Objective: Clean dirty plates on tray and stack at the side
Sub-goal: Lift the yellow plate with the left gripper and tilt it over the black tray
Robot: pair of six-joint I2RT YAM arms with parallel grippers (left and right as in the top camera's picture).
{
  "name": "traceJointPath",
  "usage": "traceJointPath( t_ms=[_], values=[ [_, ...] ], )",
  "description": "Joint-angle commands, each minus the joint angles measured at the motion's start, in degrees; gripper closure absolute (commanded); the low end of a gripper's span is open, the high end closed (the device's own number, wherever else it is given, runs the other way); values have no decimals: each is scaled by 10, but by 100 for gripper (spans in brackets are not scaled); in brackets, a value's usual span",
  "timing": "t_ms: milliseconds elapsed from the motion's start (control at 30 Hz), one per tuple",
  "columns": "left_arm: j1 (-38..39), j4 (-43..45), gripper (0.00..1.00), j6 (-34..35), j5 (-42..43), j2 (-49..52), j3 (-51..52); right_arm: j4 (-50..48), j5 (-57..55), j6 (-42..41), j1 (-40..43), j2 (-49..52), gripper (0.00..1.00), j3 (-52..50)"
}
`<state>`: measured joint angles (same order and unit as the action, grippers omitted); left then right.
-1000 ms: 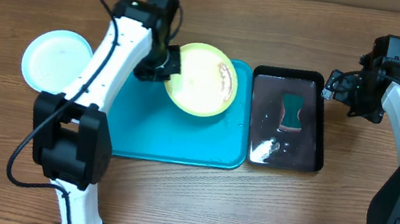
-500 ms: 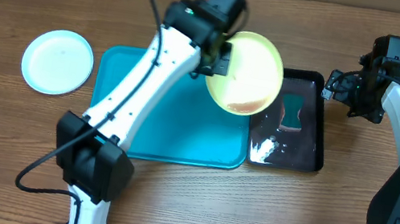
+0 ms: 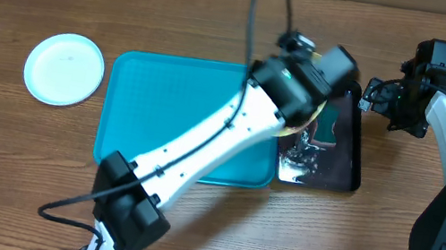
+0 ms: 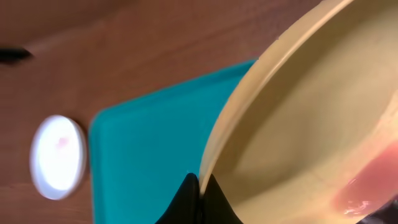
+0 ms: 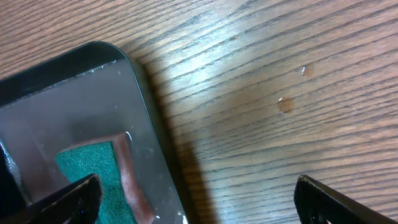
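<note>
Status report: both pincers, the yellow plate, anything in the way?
Left pincer shut on rim of pale yellow round plate, over glossy black tray. Right pincer open, empty, beside that tray. Green sponge lies in the tray.

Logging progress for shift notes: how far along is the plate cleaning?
Done: one white plate sits beside the turquoise tray, which holds no plates. In hand: the left tool grips the smeared yellow plate over the black tray. Left: wiping it, stacking it.

Plate [image 3: 64, 70] lies left of tray [image 3: 160, 119], smaller tray [image 3: 345, 164] right.
</note>
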<state>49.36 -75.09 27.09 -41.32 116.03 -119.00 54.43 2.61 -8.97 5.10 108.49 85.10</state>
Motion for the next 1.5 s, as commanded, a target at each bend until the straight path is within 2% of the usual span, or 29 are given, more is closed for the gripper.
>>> traceJointPath(
  t_ms=[0, 167, 333, 1033, 1467],
  values=[
    [48, 1, 96, 17, -166, 4, -16, -3, 2, -4, -2, -11, 0, 7],
    [104, 2, 96, 16, -304, 4, -16, -3, 2, -4, -2, -11, 0, 7],
    [135, 2, 96, 16, -365, 4, -16, -3, 2, -4, -2, -11, 0, 7],
    [143, 19, 96, 12, -366, 4, -16, -3, 2, -4, -2, -11, 0, 7],
    [143, 31, 96, 12, -334, 4, -16, -3, 2, -4, -2, -11, 0, 7]
  ],
)
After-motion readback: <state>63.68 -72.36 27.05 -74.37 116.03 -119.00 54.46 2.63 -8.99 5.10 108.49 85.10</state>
